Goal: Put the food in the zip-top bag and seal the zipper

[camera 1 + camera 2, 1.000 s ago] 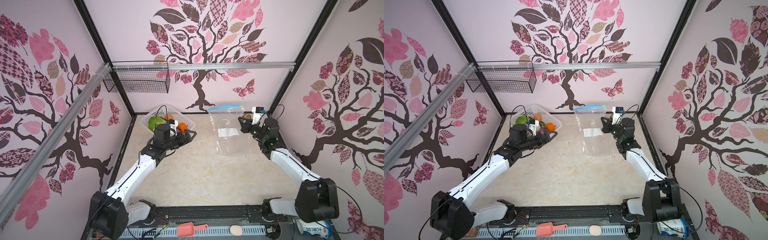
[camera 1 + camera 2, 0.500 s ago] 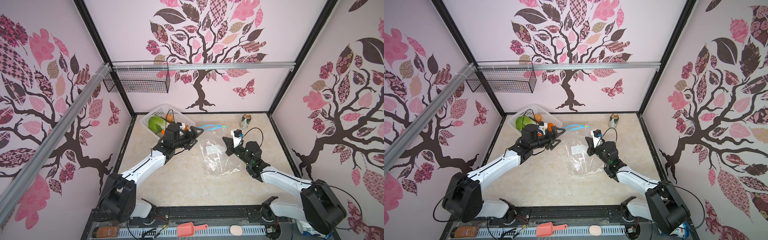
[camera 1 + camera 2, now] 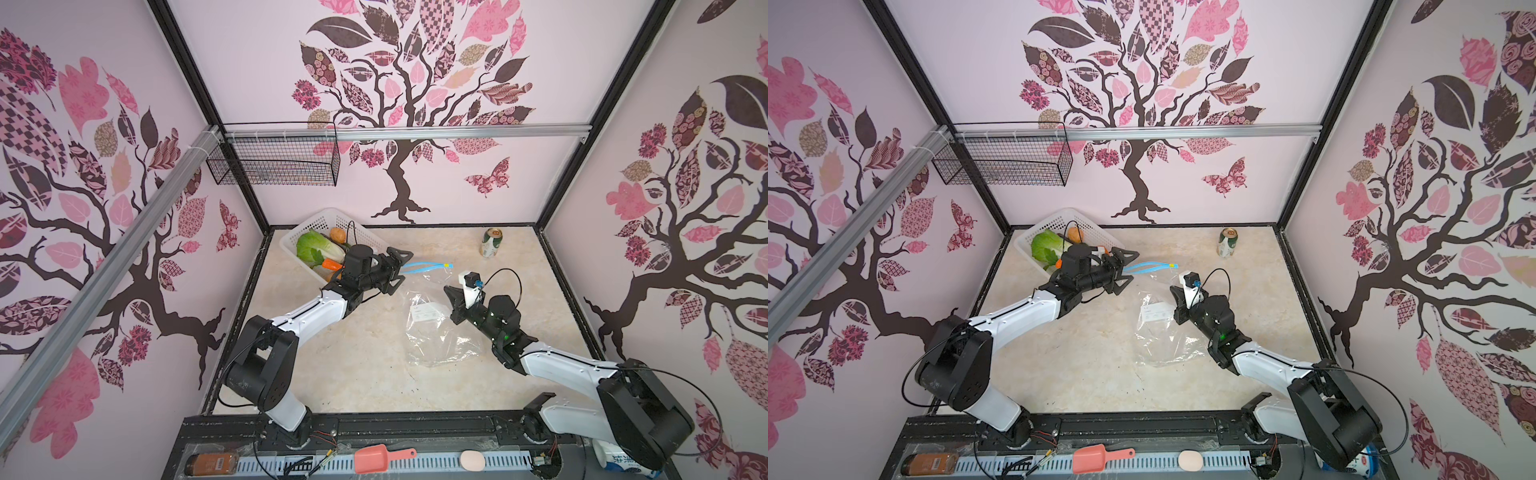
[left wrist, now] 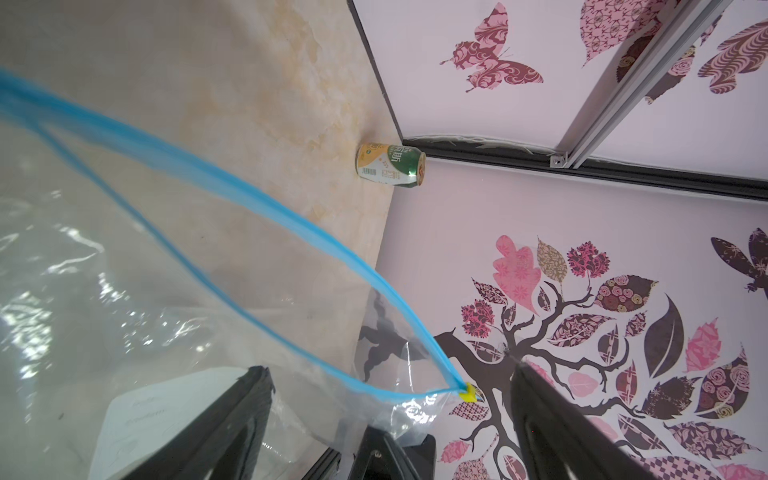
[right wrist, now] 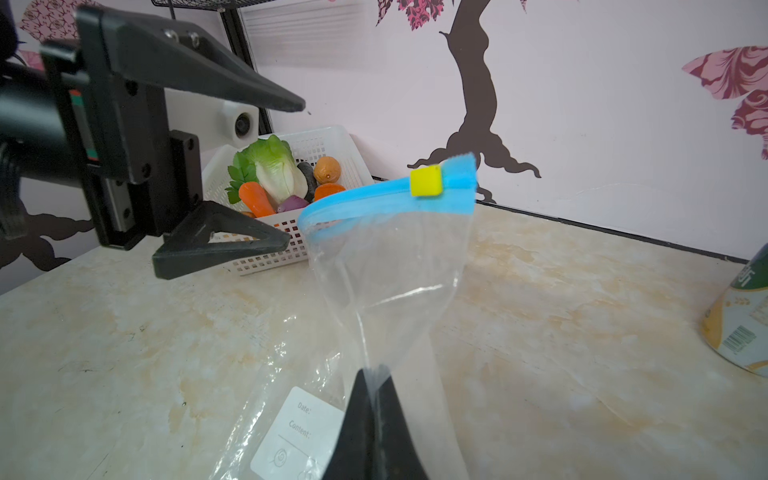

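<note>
The clear zip-top bag (image 3: 440, 345) (image 3: 1167, 340) lies mid-table, its mouth end lifted. My right gripper (image 3: 451, 291) (image 5: 372, 372) is shut on the bag's plastic beside the white label (image 5: 299, 432). The blue zipper (image 3: 428, 266) (image 5: 374, 199) stands parted, with a yellow slider (image 5: 425, 186) (image 4: 468, 392) at one end. My left gripper (image 3: 404, 268) (image 4: 390, 368) is open, and the zipper's other end sits between its fingertips. The food stays in the white basket (image 3: 328, 216): cabbage (image 5: 276, 174), carrot (image 5: 253, 197), purple onion (image 5: 293, 204), eggplant (image 5: 307, 178).
A green-white drink can (image 3: 491, 243) (image 4: 390, 165) stands at the back right of the table. A black wire basket (image 3: 274, 166) hangs on the rear wall's left side. An orange scoop (image 3: 380, 457) and a bottle (image 3: 212, 463) lie on the front rail.
My right arm has brought the bag down from the rear to mid-table. My left arm has reached from the basket to the zipper's end. Its jaws have narrowed slightly.
</note>
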Action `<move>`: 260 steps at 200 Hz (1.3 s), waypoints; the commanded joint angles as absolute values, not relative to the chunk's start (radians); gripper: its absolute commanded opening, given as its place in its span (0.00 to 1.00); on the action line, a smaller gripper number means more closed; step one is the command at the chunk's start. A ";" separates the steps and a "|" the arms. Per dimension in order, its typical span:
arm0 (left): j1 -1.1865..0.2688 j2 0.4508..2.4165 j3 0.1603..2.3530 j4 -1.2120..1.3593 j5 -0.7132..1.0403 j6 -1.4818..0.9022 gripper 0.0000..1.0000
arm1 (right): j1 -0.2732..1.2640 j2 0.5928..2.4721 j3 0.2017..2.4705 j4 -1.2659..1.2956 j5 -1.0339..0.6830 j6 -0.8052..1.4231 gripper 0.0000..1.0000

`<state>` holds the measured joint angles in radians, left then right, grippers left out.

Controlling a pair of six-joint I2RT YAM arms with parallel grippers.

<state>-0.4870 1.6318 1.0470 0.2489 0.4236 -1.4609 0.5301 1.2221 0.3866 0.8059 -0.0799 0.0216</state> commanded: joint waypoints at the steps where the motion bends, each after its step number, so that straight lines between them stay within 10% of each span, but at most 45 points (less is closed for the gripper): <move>1: -0.492 1.683 1.112 0.274 0.424 -1.485 0.87 | 0.539 1.183 0.373 0.859 -0.077 0.009 0.00; 87: -0.528 1.759 1.113 0.281 0.462 -1.535 0.58 | 0.551 1.181 0.363 0.861 -0.057 -0.057 0.00; 130: -0.529 1.756 1.102 0.282 0.465 -1.535 0.18 | 0.560 1.185 0.369 0.855 -0.055 -0.066 0.00; 171: -0.516 1.740 1.138 0.231 0.453 -1.471 0.00 | 0.560 1.135 0.401 0.786 -0.060 -0.013 0.00; 203: -0.479 1.723 1.197 0.171 0.451 -1.367 0.00 | 0.560 1.061 0.481 0.634 -0.073 0.042 0.82; 260: -0.472 1.659 1.468 -0.141 0.475 -0.914 0.00 | 0.560 0.921 0.589 0.459 -0.133 0.078 0.97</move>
<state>-0.4580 1.7390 1.3430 0.0040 0.4728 -1.1881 0.5552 0.9760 0.5331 0.5579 -0.0982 0.0395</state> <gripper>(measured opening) 0.051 0.967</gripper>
